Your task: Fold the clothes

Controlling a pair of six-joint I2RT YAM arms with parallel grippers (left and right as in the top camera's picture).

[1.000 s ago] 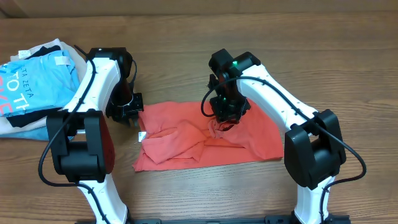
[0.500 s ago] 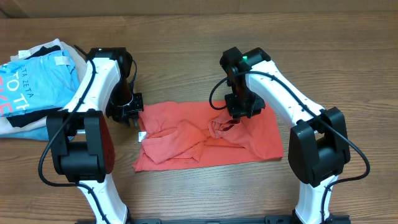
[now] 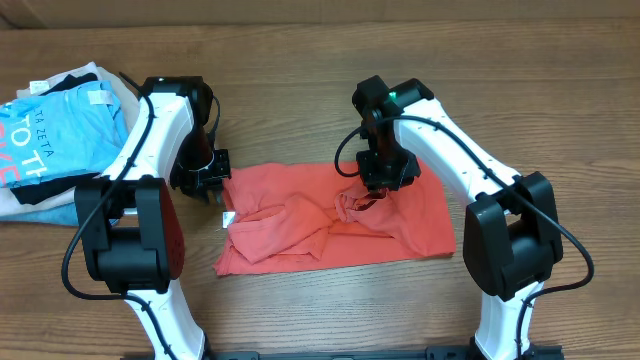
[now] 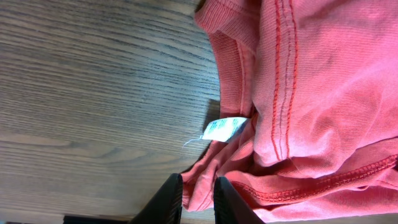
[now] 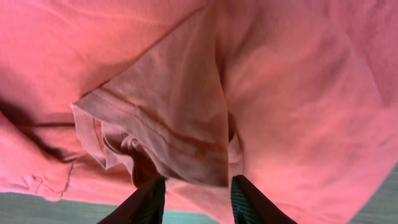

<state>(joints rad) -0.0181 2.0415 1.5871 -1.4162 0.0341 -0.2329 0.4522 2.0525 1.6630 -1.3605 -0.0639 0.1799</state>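
While a wide wooden table [image 3: 300,60] is filling the overhead view, a coral-red T-shirt [image 3: 290,185] is lying across its lower centre. It is spreading in a rough rectangle but rumpling, with loose folds bunching through the middle. A pile of other clothes [image 3: 55,130], topped by a light blue printed tee, is sitting at the upper left of the frame, well apart from the shirt. Two white and black arms are reaching in from the bottom edge, one on each side of the shirt.

The left gripper [image 3: 208,188] is sitting at the shirt's left edge, near its upper corner. In its wrist view the fingers [image 4: 166,198] are standing narrowly apart at the bottom of the frame with the shirt's hemmed edge running between them, but it is hovering by that edge, holding nothing. The right gripper [image 3: 373,190] is hanging over the centre right of the shirt. Its fingers [image 5: 144,200] are standing moderately apart, straddling a raised fold [image 5: 180,124] that is peaking toward the camera. Whether they are gripping it is not clear.

The step in hand is probably flattening the shirt before folding. Doing it well is probably going to mean drawing that raised fold toward the right of the frame, low over the table. Meanwhile the left gripper should be anchoring the opposite edge, so the cloth is tightening without bunching. A small white label [image 4: 225,128] is poking out at the left edge, making a handy marker for any slipping.
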